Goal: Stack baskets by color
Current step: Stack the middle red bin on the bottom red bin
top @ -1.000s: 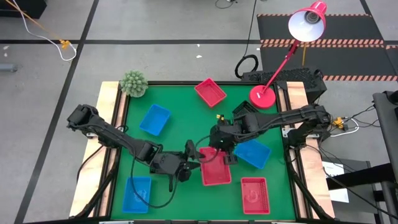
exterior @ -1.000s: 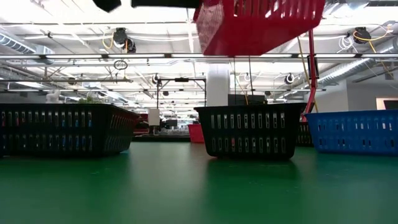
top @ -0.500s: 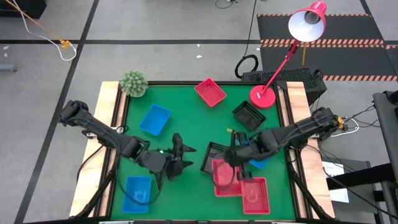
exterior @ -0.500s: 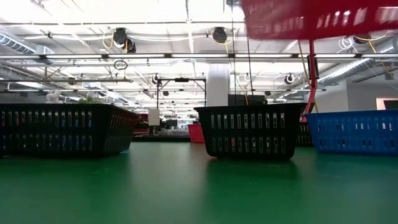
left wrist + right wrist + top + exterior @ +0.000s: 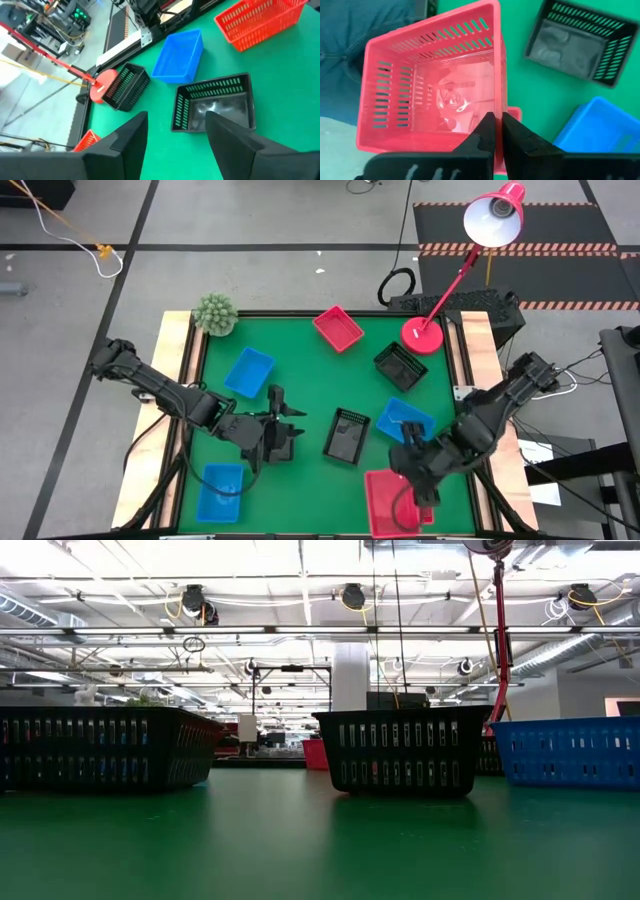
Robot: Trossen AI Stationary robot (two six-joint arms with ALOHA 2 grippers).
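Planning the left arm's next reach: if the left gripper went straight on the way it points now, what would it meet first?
Most likely the black basket lying just ahead of the open left gripper on the green mat; the blue basket lies beyond it. Depth is hard to judge, so it might pass above the rim.

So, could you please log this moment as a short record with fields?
right tool: shut on the wall of a red basket, held over the table's near right corner
red basket below it: mostly hidden
left tool: open, empty, facing a black basket
blue baskets: one, another, a third
far red basket: loose
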